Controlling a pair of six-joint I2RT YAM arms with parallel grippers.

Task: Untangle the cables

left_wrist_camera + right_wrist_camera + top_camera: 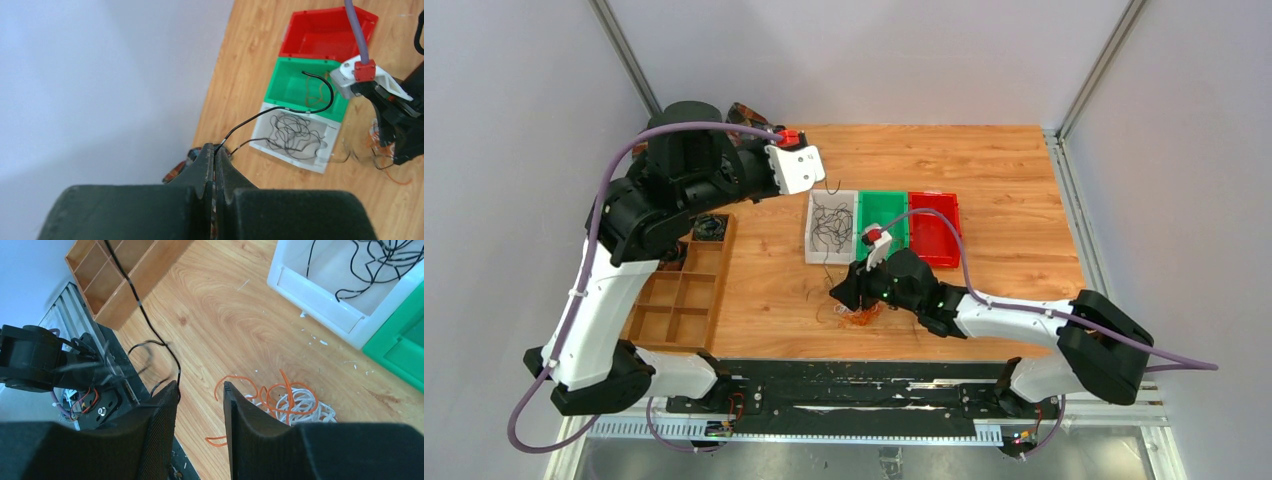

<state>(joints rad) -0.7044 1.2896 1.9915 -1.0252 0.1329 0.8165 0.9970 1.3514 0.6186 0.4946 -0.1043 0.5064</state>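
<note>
From above, I am holding my left claw up high over the brown wooden table. A thin black curly wire is dangling from it above the white plastic tray. More thin black wires are lying in that tray. A green plastic tray is sitting just beside it, then a red plastic tray. My right claw is reaching down low by a little heap of thin orange and white wires on the table. A brown wooden box with square pockets is sitting on the left.

From my left wrist, my left claw is squeezing together, pinching the thin black curly wire, which is curving out over the trays.

From my right wrist, my right claw is standing apart with a gap in the middle. A long black wire is running to one finger tip; I cannot tell if it is touching. The little heap is lying just beside the other finger, not gripped
</note>
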